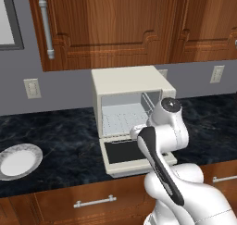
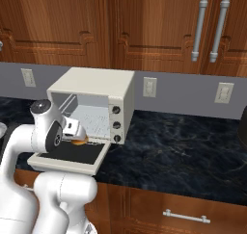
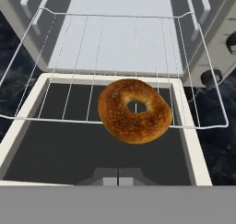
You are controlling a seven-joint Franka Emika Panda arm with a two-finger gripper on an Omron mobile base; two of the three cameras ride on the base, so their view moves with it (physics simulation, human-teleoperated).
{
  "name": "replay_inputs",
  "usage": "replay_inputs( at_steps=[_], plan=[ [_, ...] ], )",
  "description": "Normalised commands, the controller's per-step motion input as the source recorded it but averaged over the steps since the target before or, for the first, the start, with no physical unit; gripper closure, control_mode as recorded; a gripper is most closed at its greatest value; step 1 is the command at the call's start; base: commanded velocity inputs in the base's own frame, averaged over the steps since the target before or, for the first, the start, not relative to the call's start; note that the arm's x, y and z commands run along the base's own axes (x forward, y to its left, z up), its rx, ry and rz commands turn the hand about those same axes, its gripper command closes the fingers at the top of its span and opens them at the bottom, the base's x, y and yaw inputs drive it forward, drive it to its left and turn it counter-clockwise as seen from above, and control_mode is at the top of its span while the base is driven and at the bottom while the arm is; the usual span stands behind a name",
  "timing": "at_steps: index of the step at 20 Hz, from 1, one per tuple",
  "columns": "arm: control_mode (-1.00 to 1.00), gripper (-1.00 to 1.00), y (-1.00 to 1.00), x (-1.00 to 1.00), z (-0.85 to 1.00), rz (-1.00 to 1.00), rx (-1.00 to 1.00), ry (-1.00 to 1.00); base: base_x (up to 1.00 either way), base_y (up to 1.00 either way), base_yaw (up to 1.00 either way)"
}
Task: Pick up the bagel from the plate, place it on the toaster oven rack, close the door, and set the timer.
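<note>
sitting mid-frame on the front edge of the pulled-out toaster oven rack: bagel, already off the plate. gripper fingers together, gripping nothing. still lying open: door; timer remaining unset.

bagel: 1 | plate: 1 | toaster oven: 1, knobs: 3 | wall outlets: 3

Glossy white rounded arm, dark joint bands.
</note>
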Motion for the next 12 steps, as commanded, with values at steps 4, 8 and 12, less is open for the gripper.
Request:
replay_inputs(
  at_steps=[4,8,12],
  plan=[
    [-1.0,1.0,-0.07,-0.05,-0.36,0.0,0.0,0.01,0.0,0.0,0.0],
    [-1.0,1.0,-0.01,0.02,-0.39,0.0,0.0,0.0,0.0,0.0,0.0],
    [-1.0,1.0,0.0,0.26,-0.19,0.0,0.0,0.0,0.0,0.0,0.0]
  ],
)
